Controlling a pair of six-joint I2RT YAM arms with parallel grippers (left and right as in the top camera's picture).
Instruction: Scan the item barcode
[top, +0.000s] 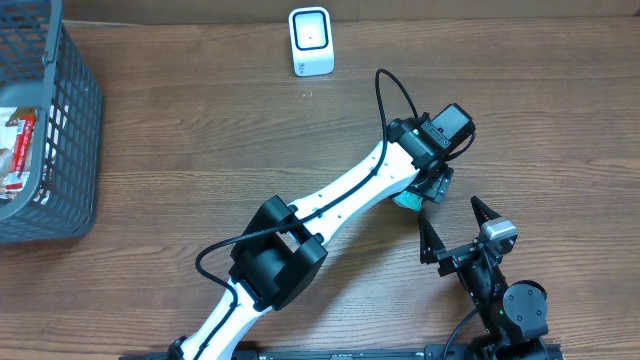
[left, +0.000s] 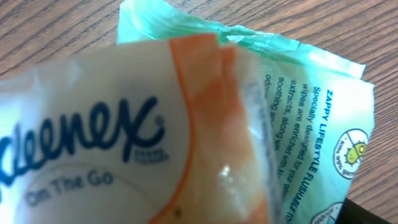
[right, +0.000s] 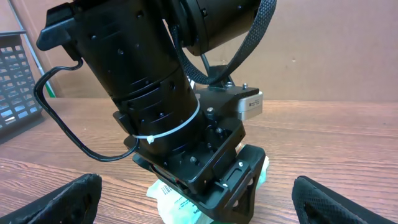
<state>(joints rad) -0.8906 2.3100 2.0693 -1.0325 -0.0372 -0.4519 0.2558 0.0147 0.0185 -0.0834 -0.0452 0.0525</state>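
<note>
Over on the left a grey plastic basket (top: 75, 120) is sitting at the table's (top: 180, 150) edge with a few wrapped goods inside. Further along, at the far side, the small white barcode scanner (top: 311, 41) is standing upright and well apart from everything else. Right of centre the left gripper (top: 428, 185) is hanging directly over the goods. Its own camera is showing a white and orange Kleenex tissue pack (left: 93, 137) lying over a mint-green flushable wipes pack (left: 311, 112), both on the wood. Its jaws are open and not pinching the wrapper. To me both packs are looking light, soft and squashy, in glossy film that is likely slippery and will crumple. A hold across the padded middle seems safer than one on the loose crimped end. A barcode-like patch is showing on the packet from the right wrist camera, so the fingers should be keeping off that face. Nearest the right edge, the right gripper (top: 456, 228) is waiting just beside the packs, spread wide and holding nothing.
</note>
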